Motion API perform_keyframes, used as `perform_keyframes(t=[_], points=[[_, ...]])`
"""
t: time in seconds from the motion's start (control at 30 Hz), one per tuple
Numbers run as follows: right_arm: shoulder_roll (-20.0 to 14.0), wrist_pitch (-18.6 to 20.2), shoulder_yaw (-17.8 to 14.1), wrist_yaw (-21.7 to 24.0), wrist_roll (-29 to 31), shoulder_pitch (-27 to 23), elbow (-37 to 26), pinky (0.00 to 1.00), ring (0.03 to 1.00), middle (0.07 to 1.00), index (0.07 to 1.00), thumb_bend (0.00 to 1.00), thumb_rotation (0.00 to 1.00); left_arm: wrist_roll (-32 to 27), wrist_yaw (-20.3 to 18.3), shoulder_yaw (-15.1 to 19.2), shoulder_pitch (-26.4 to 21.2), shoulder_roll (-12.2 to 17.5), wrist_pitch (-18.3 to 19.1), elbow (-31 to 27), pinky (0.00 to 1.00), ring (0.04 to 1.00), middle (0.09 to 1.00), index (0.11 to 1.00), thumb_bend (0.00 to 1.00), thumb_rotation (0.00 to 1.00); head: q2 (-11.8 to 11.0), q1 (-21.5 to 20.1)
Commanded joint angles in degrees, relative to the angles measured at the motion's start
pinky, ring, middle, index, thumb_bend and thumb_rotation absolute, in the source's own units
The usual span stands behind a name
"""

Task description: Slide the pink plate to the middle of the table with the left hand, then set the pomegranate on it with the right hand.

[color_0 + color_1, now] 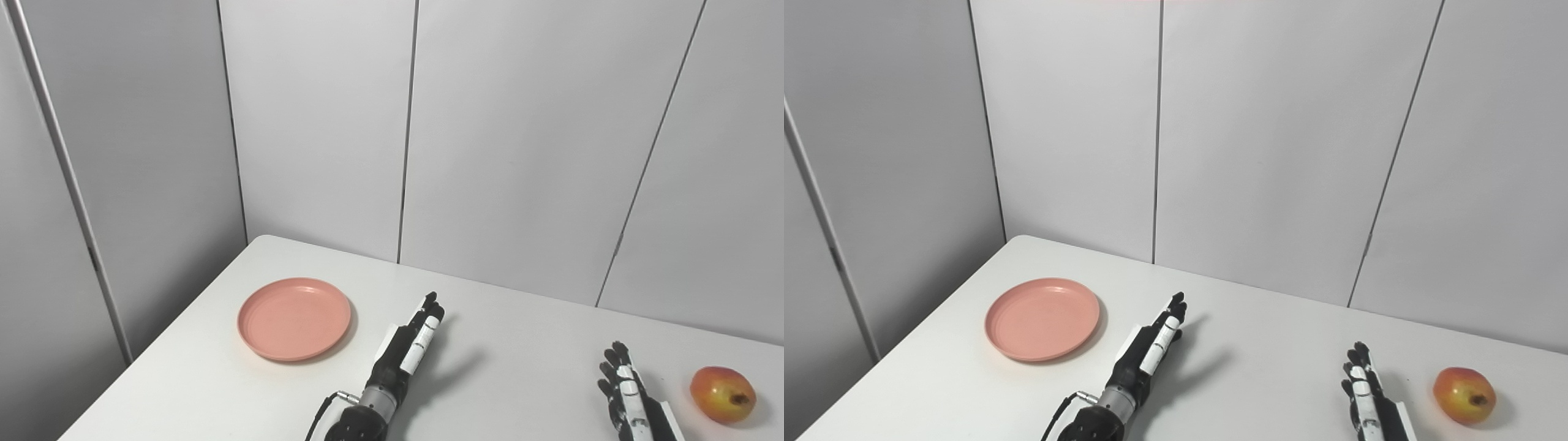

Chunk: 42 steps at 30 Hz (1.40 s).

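pink plate [294, 318] sits empty over on the left part of the white surface [502, 343], left hand [409, 344] just beside it with fingers straight, holding nothing, while the right hand [625, 392], fingers open and empty too, is near the pomegranate [723, 394] at far right

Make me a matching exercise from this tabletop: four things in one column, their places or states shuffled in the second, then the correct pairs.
Things:
1. pink plate
2. pomegranate
3. left hand
4. right hand

Places or states:
A. open, fingers stretched out, just right of the plate, not touching it
B. lying at the table's far right, untouched
C. empty, on the table's left part
D. open, just left of the fruit, apart from it

Pairs: 1-C, 2-B, 3-A, 4-D
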Motion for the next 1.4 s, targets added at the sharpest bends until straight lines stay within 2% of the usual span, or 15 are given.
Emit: perform_keyframes(t=[0.0,0.13,0.27,0.4,0.53,0.63,0.83,0.97,1.1,1.37], points=[[-0.2,-1.2,-0.1,0.3,0.1,1.4,-0.1,1.0,1.0,1.0,1.0,0.38,0.93,-0.4,-0.8,-0.7,2.2,-1.3,-0.9,3.1,0.98,1.0,1.0,0.996,0.57,1.0,0.1,-0.2],[0.2,-1.0,-0.1,-0.1,-0.1,1.4,-0.3,1.0,1.0,1.0,1.0,0.39,0.91,2.3,2.0,-1.0,2.4,-1.1,0.6,2.2,0.95,0.965,0.981,0.967,0.59,1.0,0.1,-1.2],[0.1,-2.1,0.0,0.3,-0.1,1.2,0.6,1.0,1.0,1.0,1.0,0.39,0.91,2.3,2.2,-0.7,2.6,-1.1,0.3,2.1,0.94,0.96,0.982,0.967,0.57,1.0,-0.3,-1.4],[0.2,-1.4,0.1,-0.1,-0.4,1.2,0.2,1.0,1.0,1.0,1.0,0.37,0.92,1.0,2.3,0.4,2.8,-1.5,-0.2,1.2,0.92,0.948,0.97,0.95,0.58,1.0,-0.2,-1.9],[0.3,-1.5,0.0,-0.1,-0.2,0.8,0.9,1.0,1.0,1.0,1.0,0.39,0.94,-2.0,0.2,1.3,2.8,-1.6,-1.0,-0.9,0.91,0.94,0.956,0.944,0.57,1.0,-0.8,-1.9],[0.5,-2.4,-0.1,-0.4,-0.3,0.6,1.3,1.0,1.0,1.0,1.0,0.38,0.94,-4.0,-2.2,1.5,2.9,-0.8,-1.1,-3.5,0.94,0.966,0.978,0.981,0.59,1.0,-0.9,-2.1],[0.7,-2.5,0.0,-0.1,-0.2,0.6,1.5,1.0,1.0,1.0,1.0,0.38,0.89,-6.3,-3.4,2.9,3.5,0.7,2.2,-10.0,0.94,0.952,0.962,0.964,0.62,1.0,-1.1,-2.7],[0.8,-2.9,-0.1,-0.3,-0.4,0.6,1.8,1.0,1.0,1.0,1.0,0.39,0.9,-6.5,-1.4,5.1,2.7,1.0,2.6,-13.1,0.88,0.892,0.892,0.892,0.64,1.0,-0.9,-2.6],[0.8,-3.6,-0.1,-0.3,-0.4,0.6,2.0,1.0,1.0,1.0,1.0,0.37,0.89,-6.0,-0.3,6.2,2.6,1.6,3.5,-16.1,0.87,0.866,0.867,0.862,0.66,1.0,-0.9,-2.6],[0.5,-3.0,0.0,-0.2,-1.1,0.3,2.5,1.0,1.0,1.0,1.0,0.43,0.92,-4.0,2.8,8.1,2.2,3.8,4.8,-21.3,0.83,0.826,0.83,0.822,0.66,1.0,-1.2,-2.4]])
